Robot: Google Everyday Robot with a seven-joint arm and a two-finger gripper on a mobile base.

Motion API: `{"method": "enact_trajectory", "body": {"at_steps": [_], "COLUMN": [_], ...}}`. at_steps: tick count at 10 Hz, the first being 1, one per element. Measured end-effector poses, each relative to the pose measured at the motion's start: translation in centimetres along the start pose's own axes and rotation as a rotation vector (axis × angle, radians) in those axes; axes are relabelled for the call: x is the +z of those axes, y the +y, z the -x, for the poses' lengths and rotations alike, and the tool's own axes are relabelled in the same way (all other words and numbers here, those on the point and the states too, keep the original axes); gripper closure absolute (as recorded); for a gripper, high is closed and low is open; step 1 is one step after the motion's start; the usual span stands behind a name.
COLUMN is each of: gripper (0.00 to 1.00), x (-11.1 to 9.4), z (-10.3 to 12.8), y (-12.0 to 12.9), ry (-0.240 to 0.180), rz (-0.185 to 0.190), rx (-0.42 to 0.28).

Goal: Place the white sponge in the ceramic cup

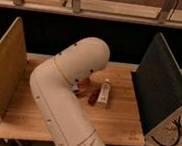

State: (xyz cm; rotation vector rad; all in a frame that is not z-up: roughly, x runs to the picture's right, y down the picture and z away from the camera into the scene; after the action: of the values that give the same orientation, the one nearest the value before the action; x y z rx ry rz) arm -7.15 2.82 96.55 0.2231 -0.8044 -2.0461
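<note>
The arm [68,84] is hiding both gripper (its grip I cannot tell) and white sponge, probably lying behind it on the table [118,122]; soft and light, it is asking for a gentle edgewise pinch.

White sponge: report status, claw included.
Claw hidden behind the arm. White sponge, ceramic cup not visible. Arm covers table centre; white bottle and orange-red dish peek out beside it.

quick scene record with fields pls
arm: white arm bends over the table centre and blocks it
gripper: out of sight behind the arm
white sponge: not visible
ceramic cup: not visible
visible items: white bottle, dark bar beside it, edge of orange-red dish
surface: wooden table
</note>
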Motion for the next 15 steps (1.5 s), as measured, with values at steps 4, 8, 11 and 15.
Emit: {"method": "enact_trajectory", "body": {"at_steps": [4,8,11,15], "gripper": [1.0,1.0,1.0,1.0], "x": [-2.3,-7.1,-10.5,-16.9], "z": [-1.9,-4.8,-6.9,-11.4], "y": [0.9,1.5,1.0,-0.8], "ry": [0.09,0.219,0.306,0.474], "rz": [0.034,0.104,0.158,0.235], "rx": [-0.012,-0.079,-0.16,-0.35]}}
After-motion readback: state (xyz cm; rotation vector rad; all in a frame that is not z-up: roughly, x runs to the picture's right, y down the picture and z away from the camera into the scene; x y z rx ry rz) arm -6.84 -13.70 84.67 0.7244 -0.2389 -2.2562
